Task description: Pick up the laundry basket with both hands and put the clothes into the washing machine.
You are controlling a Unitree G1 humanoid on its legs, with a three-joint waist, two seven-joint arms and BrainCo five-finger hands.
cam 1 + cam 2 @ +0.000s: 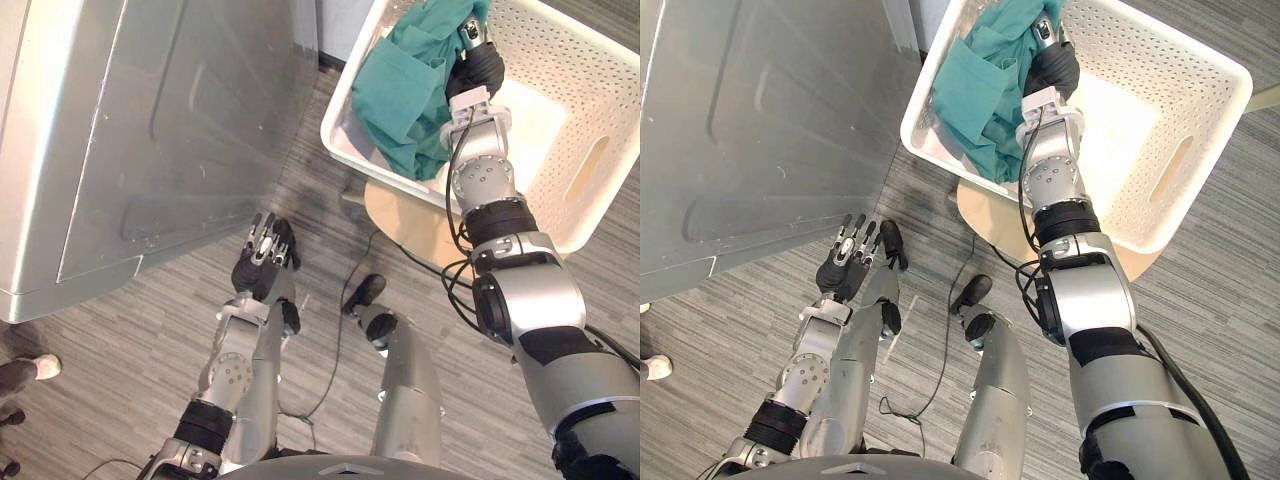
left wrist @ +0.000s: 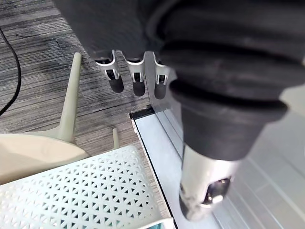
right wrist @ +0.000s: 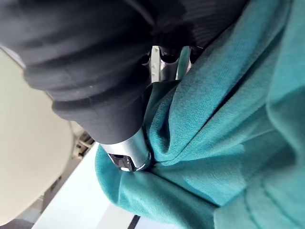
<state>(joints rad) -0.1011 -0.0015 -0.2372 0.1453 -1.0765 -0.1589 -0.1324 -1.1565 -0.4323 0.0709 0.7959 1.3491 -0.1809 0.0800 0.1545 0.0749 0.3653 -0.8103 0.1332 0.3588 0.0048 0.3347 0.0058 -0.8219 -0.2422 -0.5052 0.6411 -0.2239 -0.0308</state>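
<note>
Nearest the robot, low over the grey plank floor [image 1: 150,340], the left hand [image 1: 265,258] hangs released, its fingers straight and clear of everything. Beside it, on the robot's left, stands the silver-grey washing machine [image 1: 150,130], showing a plain metal side panel. A person's white shoe [image 1: 45,368] rests on the floor by the machine's near corner.

Farther out, on the robot's right, a round beige stool [image 1: 405,212] carries the white perforated laundry basket [image 1: 560,60]; the stool's edge sticks out past the basket's near side. A teal garment [image 1: 400,90] lies bunched in the basket's corner nearest the washing machine, with part of it draped against the rim there. The right hand [image 1: 475,68] reaches down into that corner and is clenched on the teal garment: in the right wrist view a fold of cloth is pinched between its thumb [image 3: 126,160] and its fingers [image 3: 162,62], which sink into the fabric.
</note>
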